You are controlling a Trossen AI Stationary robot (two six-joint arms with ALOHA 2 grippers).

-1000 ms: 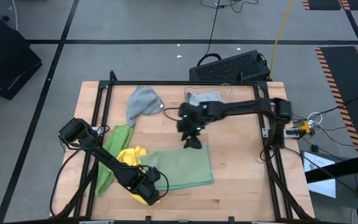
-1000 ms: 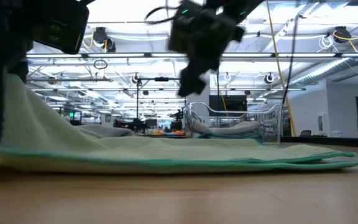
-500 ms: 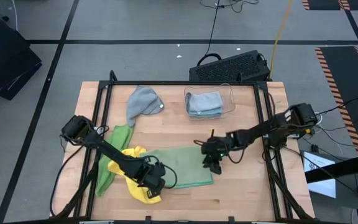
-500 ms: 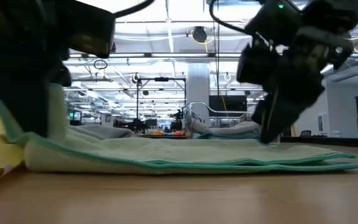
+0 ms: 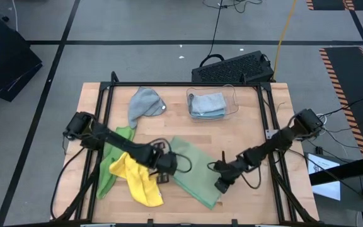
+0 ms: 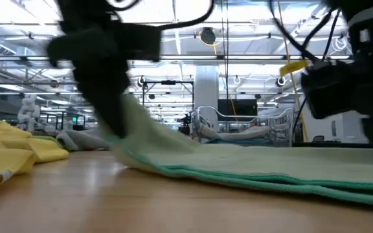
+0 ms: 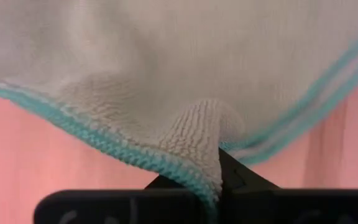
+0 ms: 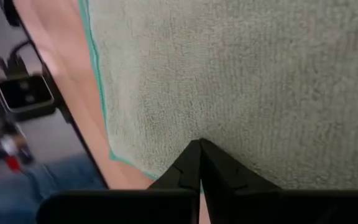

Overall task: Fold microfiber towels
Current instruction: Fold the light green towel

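The sage green towel (image 5: 195,169) lies slanting across the table's middle, teal-hemmed, its right part flat on the wood (image 6: 283,175). My left gripper (image 5: 167,164) is shut on its left end. My right gripper (image 5: 222,185) stands shut at the towel's right edge, near its near corner. A yellow towel (image 5: 137,180) lies crumpled near the left arm, partly over a bright green towel (image 5: 113,154). A grey towel (image 5: 145,103) lies bunched at the far left. My left gripper pinches a bunched fold of the towel's hemmed edge (image 7: 205,140) between its two fingers. That end is raised off the table (image 6: 131,126) and the cloth slopes down from it onto the wood. My right gripper has its shut fingertips (image 8: 191,163) on the towel's upper face (image 8: 229,112), coming from above. The fingers hide whether cloth is caught between them. The towel lies flat on the table there.
A clear bin (image 5: 233,101) with folded towels inside stands at the far middle. A black frame rail (image 5: 106,101) runs around the table. Bare wood (image 5: 251,135) lies right of the sage towel and along the near edge.
My left gripper has gone toward the table's right and far edges, dragging the sage towel's left end with it. The towel has turned from lying crosswise to lying slantwise, uncovering the yellow towel. My right gripper has gone toward the near edge and down to the towel's right edge.
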